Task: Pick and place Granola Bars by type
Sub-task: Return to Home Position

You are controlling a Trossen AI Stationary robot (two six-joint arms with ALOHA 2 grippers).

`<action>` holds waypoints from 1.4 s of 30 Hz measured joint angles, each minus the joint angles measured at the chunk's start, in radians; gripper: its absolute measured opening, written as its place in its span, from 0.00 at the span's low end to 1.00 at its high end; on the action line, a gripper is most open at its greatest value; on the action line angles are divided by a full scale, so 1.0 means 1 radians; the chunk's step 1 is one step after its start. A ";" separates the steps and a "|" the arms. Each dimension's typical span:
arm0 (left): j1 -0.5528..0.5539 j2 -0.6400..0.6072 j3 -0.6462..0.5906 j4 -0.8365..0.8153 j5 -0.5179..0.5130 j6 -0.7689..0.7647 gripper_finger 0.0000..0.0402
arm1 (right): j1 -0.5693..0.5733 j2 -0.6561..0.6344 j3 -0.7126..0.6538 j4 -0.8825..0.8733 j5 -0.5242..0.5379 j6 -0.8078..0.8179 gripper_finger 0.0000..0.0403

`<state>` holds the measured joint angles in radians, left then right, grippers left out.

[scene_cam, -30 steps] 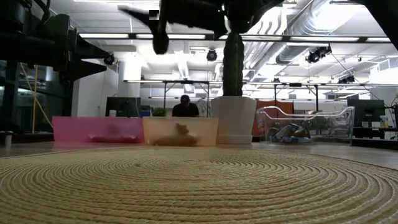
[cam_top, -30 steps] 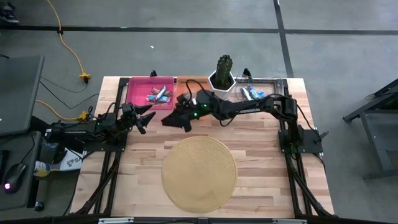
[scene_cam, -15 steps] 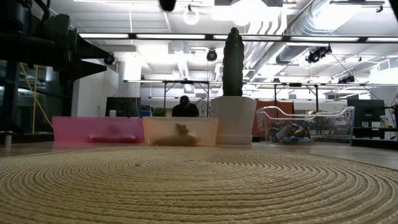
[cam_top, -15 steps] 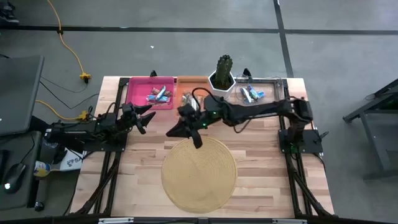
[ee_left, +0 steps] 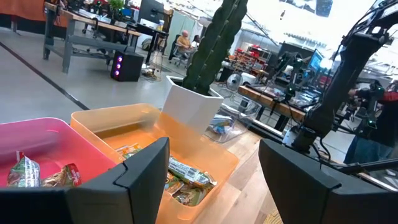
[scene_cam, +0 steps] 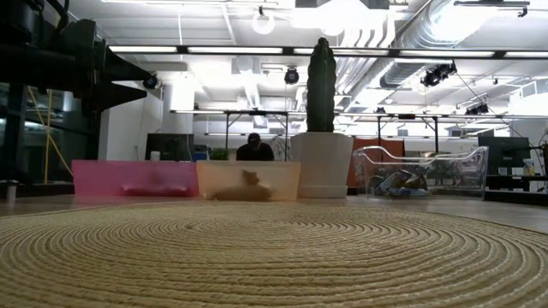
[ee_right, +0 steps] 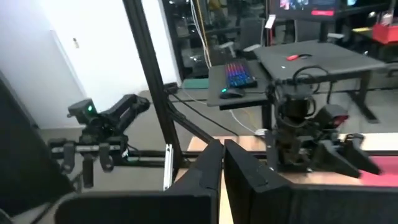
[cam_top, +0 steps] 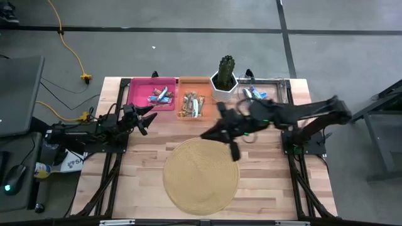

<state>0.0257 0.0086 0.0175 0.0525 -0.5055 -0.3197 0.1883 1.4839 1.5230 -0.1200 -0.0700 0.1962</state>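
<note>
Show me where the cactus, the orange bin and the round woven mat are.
cactus (cam_top: 226, 64): high view, on its green stem.
orange bin (scene_cam: 221, 174): low view, on its front wall.
round woven mat (cam_top: 201, 179): high view, on its middle.

Cactus (cam_top: 226, 66) sits in a white pot (cam_top: 224, 82), round woven mat (cam_top: 201, 176) lies near it, yellow cable (cam_top: 85, 78) runs across the floor well away from it.
</note>
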 joint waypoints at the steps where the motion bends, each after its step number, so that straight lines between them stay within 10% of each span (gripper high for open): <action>1: 0.000 0.000 0.000 0.000 0.000 0.000 0.61 | 0.016 -0.029 0.000 -0.032 0.023 -0.012 0.00; 27: 0.000 0.000 0.000 0.000 0.000 0.000 0.61 | 0.478 -0.529 -0.008 -0.621 0.739 -0.007 0.00; 42: 0.000 0.000 0.000 0.000 0.000 0.000 0.61 | 0.566 -1.002 -0.855 0.195 0.767 -0.069 0.00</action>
<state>0.0257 0.0086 0.0174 0.0525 -0.5053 -0.3195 0.7540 0.4820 0.6676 0.0749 0.6967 0.1270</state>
